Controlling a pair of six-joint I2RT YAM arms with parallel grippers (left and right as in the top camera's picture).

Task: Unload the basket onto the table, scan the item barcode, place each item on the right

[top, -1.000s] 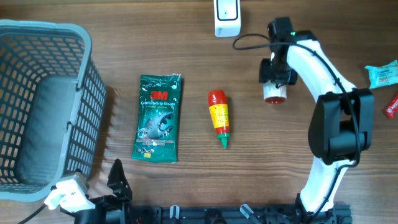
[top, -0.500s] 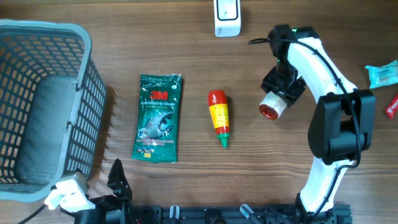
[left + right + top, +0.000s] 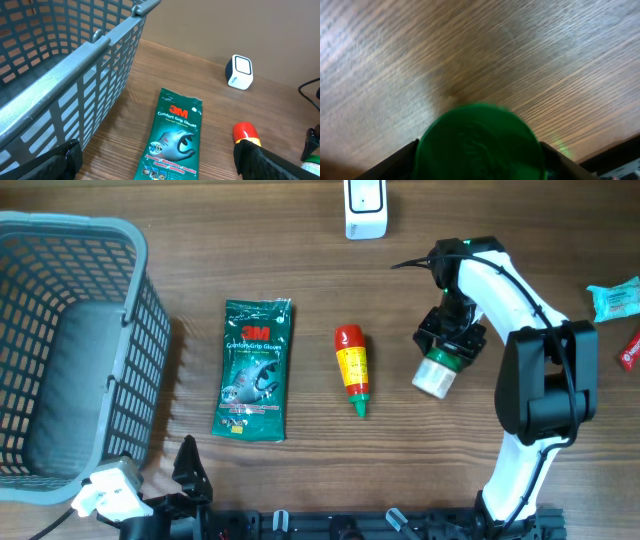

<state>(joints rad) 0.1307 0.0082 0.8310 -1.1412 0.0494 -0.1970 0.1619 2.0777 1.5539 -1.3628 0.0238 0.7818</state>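
Far left, the left claw (image 3: 155,157) sits spread wide beside the basket (image 3: 60,240). Right of the scanner (image 3: 365,210), the right claw (image 3: 446,350) pinches the jar (image 3: 435,377) at its green lid end, tilted over the surface (image 3: 300,280). It looks light, rigid and slick; holding the lid would leave the label clear.

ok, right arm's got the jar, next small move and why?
Probably ease the jar down onto the table and release. The right gripper grips it at the green lid, close over bare wood, clear of the red bottle, far from the scanner.
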